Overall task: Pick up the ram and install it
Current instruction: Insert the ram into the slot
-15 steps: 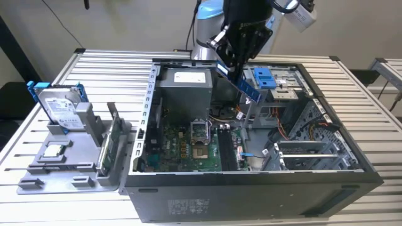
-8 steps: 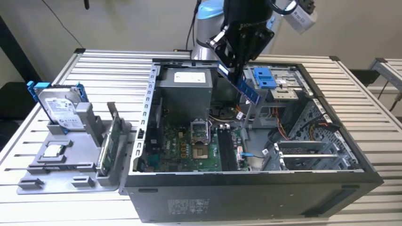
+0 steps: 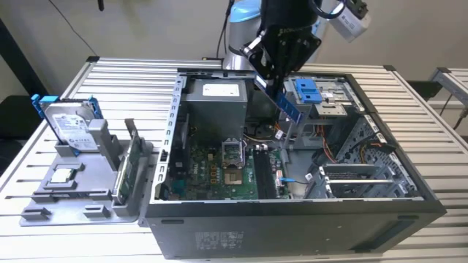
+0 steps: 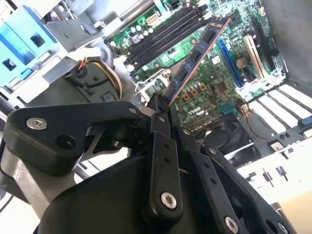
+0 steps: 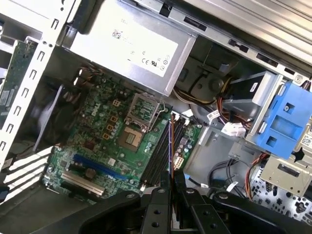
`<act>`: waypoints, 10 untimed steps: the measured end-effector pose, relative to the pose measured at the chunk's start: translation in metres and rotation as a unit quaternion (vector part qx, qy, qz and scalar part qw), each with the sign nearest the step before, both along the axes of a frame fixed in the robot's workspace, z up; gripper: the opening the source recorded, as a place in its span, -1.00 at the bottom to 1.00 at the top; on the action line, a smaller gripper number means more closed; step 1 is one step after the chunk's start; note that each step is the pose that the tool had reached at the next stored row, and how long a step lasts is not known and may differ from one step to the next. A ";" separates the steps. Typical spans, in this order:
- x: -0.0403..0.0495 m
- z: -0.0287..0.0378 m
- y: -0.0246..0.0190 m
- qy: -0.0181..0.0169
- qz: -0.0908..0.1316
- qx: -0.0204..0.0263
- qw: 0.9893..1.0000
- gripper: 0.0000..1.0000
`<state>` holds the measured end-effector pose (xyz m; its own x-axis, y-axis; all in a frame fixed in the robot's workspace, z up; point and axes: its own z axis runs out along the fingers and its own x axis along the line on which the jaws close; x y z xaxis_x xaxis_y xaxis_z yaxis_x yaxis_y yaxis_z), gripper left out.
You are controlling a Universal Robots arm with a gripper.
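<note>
My gripper [image 3: 272, 82] is shut on the ram [image 3: 290, 108], a long thin bluish stick with black chips, and holds it tilted in the air above the open computer case [image 3: 292, 213]. The stick hangs over the middle of the case, above the black memory slots [image 3: 263, 172] on the green motherboard [image 3: 219, 181], without touching them. In the second wrist view the ram [image 4: 195, 56] reaches out from the fingertips [image 4: 155, 113] toward the slots [image 4: 165, 36]. The first wrist view has the ram [image 5: 171, 146] edge-on, at an angle to the slots [image 5: 158, 156], between the fingers [image 5: 158, 195].
A silver power supply [image 3: 216, 101] and a blue drive caddy [image 3: 307, 90] sit in the case's far half, with the processor socket [image 3: 232, 159] beside the slots. At the exterior view's left, a grey holder [image 3: 73, 192] carries a hard drive [image 3: 69, 126] and an upright green card [image 3: 131, 164].
</note>
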<state>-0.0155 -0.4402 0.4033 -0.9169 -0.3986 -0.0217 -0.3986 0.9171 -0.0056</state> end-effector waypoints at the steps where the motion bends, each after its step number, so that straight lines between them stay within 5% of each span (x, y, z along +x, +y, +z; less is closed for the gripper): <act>1: 0.0001 0.0000 -0.0004 0.000 -0.003 0.000 1.000 -0.72; 10: 0.0013 -0.0005 -0.0034 0.000 -0.027 0.000 1.000 -0.72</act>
<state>-0.0142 -0.4436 0.4028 -0.9373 -0.3479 -0.0217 -0.3479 0.9375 -0.0056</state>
